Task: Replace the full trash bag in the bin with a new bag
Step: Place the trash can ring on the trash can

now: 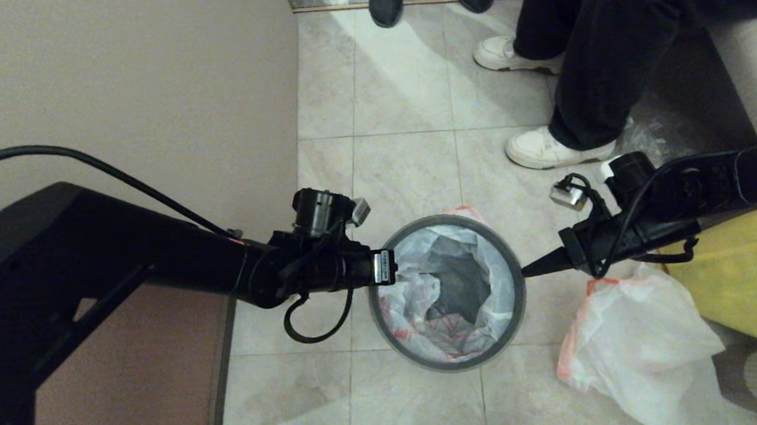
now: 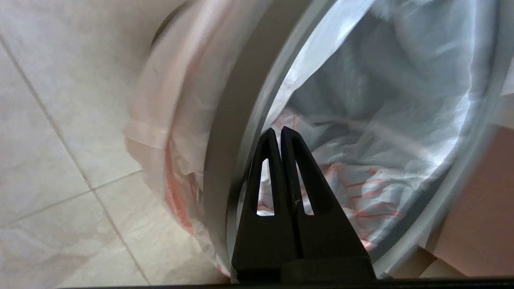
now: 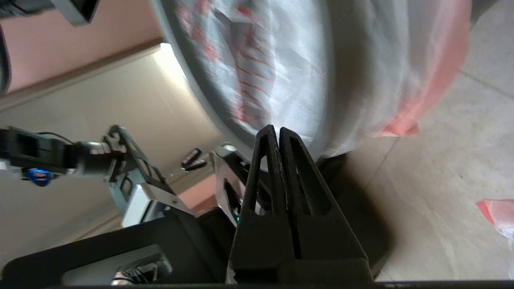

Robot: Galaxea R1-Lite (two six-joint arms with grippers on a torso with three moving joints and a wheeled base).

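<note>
I am bringing both arms in at the bin (image 1: 514, 296), one on each side. My left pincer (image 2: 279, 132) is clenched on nothing, its tips sitting at the grey rim ring (image 2: 229, 132) just over the liner, and I judge it is there to press the plastic down or steady the rim. My right pincer (image 3: 278, 131) is clenched and empty too, its tips at the opposite edge of the bin, against the draped plastic, so the two bracket the bin between them.

The new bag (image 1: 415, 282) is already lining the bin, its red print showing inside and its orange-red hem folded out over the ring. I read the fitting as nearly done, with only tucking left.

The full trash bag (image 1: 630, 348) is lying on the floor tiles beside the bin, under my right arm, set clear so it is not in the way. A yellow bag (image 1: 743, 269) is sitting just behind it.

I am counting one bin, two white bags, one yellow bag, two pincers.
</note>
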